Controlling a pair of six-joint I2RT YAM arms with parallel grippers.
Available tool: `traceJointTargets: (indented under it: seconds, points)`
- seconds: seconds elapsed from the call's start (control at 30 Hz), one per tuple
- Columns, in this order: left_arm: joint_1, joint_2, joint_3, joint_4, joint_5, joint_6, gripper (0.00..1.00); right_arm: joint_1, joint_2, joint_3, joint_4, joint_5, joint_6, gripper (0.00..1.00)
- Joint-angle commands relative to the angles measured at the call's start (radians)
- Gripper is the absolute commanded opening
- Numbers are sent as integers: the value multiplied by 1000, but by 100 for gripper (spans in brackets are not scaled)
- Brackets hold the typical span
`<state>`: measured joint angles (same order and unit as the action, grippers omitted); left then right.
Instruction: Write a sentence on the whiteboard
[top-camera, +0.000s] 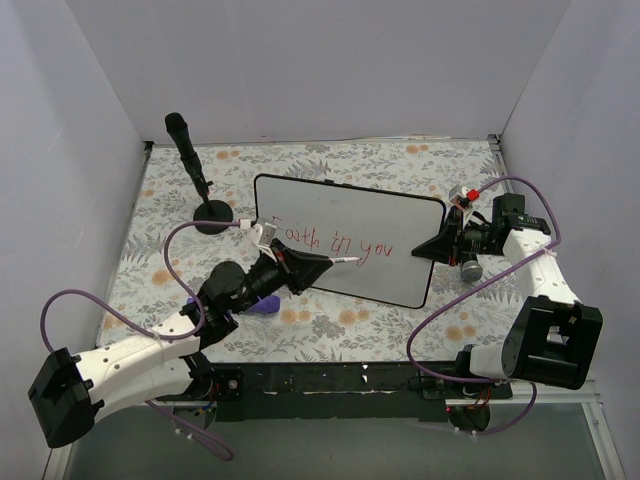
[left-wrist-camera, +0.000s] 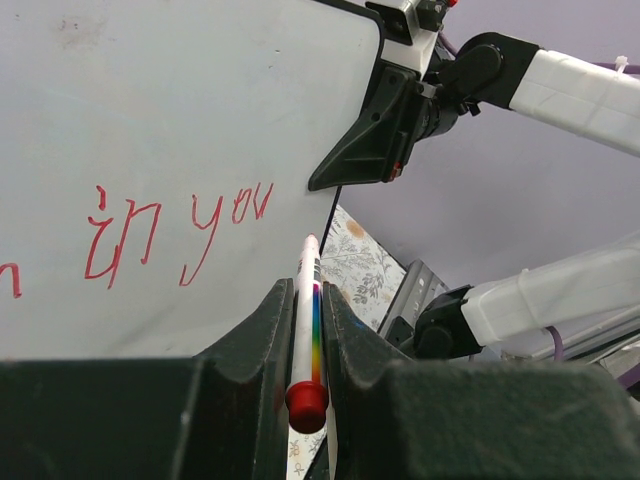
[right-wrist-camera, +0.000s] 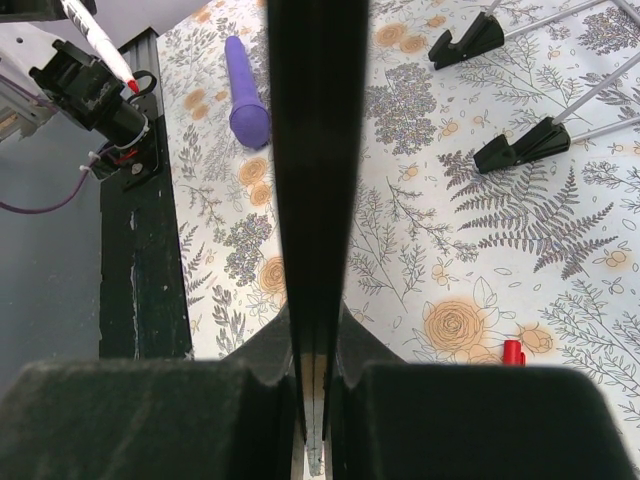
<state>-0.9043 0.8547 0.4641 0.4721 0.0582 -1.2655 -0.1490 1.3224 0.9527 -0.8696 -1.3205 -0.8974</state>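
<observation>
I'm pinching the marker (left-wrist-camera: 307, 300) mid-barrel in my left gripper (top-camera: 322, 262), with the tip just beside the sentence (top-camera: 335, 243). My right gripper (top-camera: 437, 247) is clamping the whiteboard (top-camera: 345, 200) by its right frame edge, and the board's standing on the floral table (top-camera: 330, 325). I'm guessing it's light, stiff and glossy-slick, so I'm gripping the frame, not the face.

Sentence (left-wrist-camera: 140, 235) cut off at left edge; whiteboard (right-wrist-camera: 318, 150) face unseen, edge-on.

We find black-footed metal rods and a small red cap behind the whiteboard (top-camera: 390, 215). A black stand (top-camera: 212, 215) crowds its left rear corner, a purple cylinder (top-camera: 265, 306) lies near its front, and the right tool (top-camera: 436, 248) occupies its right edge.
</observation>
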Motion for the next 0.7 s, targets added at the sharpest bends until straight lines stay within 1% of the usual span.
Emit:
traceJointTargets:
  seconds: [0.0, 0.23, 0.4, 0.67]
  points:
    - [7, 26, 2, 68, 45, -3, 0, 11, -29, 18, -25, 38, -49, 1]
    - [5, 56, 14, 99, 55, 6, 0, 11, -31, 21, -35, 21, -55, 1]
    - [5, 83, 64, 57, 66, 38, 0, 17, -31, 20, -28, 17, -55, 1]
    - [5, 50, 74, 5, 22, -2, 0, 26, -19, 38, -32, 18, -57, 1]
